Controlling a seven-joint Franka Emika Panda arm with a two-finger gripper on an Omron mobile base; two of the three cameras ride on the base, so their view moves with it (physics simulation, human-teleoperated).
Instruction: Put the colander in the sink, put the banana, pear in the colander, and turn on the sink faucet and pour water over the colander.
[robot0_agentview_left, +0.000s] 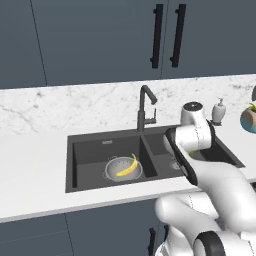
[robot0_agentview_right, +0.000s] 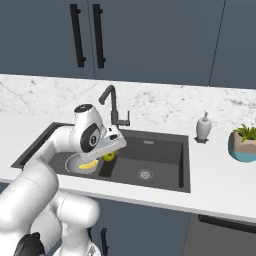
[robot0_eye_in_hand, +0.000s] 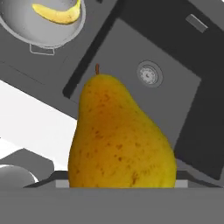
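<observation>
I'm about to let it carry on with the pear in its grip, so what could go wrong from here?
1. The speckled yellow-orange pear hangs above the right basin of the dark charcoal double-basin sink; released here, it might miss the small round perforated silver-grey colander.
2. The curved yellow banana already lies in the colander, so the pear could bounce off it.
3. The end effector passes near the tall dark faucet and could clip it.

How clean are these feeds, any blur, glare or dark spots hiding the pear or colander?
Hand view: pear looms large and sharp, evenly lit, no glare. Left base view: colander with banana readable though the sink is dark. Right base view: pear a small sliver under the pincer.
</observation>
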